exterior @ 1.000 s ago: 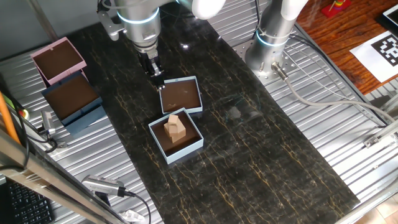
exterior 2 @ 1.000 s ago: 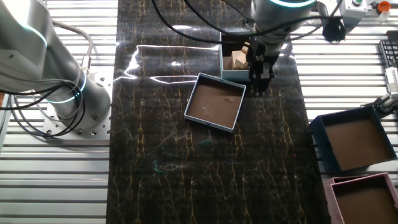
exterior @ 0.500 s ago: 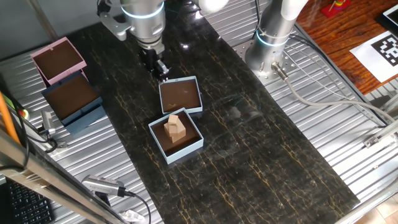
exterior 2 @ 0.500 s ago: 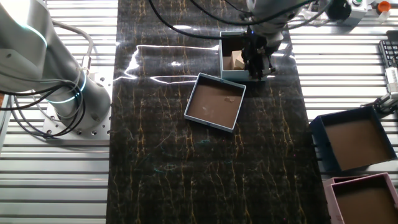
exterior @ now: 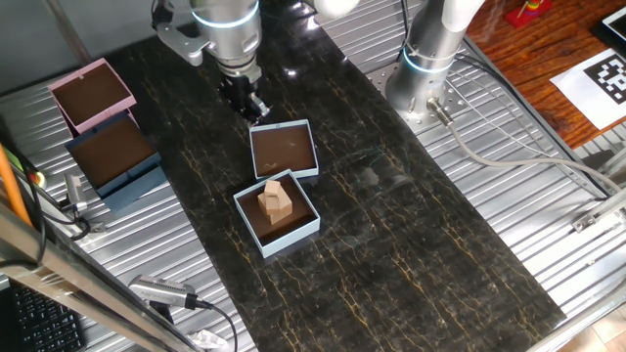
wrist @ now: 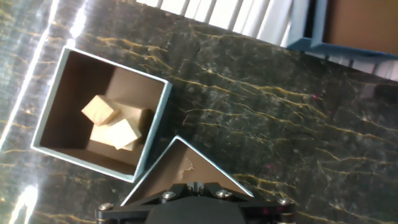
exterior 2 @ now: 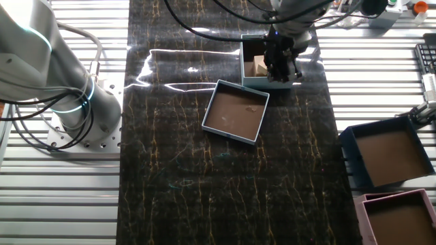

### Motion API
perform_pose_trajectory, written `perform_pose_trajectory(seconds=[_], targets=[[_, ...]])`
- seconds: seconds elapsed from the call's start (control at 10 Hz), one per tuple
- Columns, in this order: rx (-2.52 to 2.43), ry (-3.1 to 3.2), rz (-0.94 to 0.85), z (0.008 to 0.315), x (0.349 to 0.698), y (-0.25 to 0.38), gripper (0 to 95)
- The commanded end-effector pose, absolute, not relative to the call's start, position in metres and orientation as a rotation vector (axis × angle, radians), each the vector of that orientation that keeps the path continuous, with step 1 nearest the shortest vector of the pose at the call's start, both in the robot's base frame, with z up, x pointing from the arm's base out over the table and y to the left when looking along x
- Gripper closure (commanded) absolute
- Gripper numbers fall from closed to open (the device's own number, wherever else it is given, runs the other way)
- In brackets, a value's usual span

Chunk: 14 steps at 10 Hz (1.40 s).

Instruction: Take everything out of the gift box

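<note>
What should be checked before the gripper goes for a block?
1. Blocks are in the box: ok.
2. Box is open on top: ok.
3. Gripper is centred over the blocks: not ok. In the hand view the box lies off to the left, with the tray corner below.
4. Gripper is open: not ok.
5. Block count: cannot tell, since they are piled up.

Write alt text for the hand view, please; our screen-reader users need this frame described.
Looking down on a dark marble table, an open pale blue gift box at the left holds a few tan wooden blocks. A corner of a shallower matching tray pokes in at the bottom, above the gripper; a dark blue box shows at the top right.
</note>
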<state>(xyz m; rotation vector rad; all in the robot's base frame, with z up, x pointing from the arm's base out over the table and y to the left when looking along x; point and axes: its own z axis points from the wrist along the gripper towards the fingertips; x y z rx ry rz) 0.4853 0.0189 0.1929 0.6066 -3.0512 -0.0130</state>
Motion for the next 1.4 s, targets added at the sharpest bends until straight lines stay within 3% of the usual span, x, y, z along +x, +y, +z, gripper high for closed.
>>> perform_pose_trajectory(seconds=[0.1, 0.3, 0.7, 1.4], targets=[[0.613, -3.037, -0.017, 0.179, 0.494, 0.041, 95.0], [0.613, -3.042, -0.025, 0.151, 0.502, 0.074, 95.0], [0.631, -3.045, -0.082, 0.101, 0.512, 0.079, 95.0], [0.656, -3.039, -0.051, 0.107, 0.511, 0.076, 95.0]])
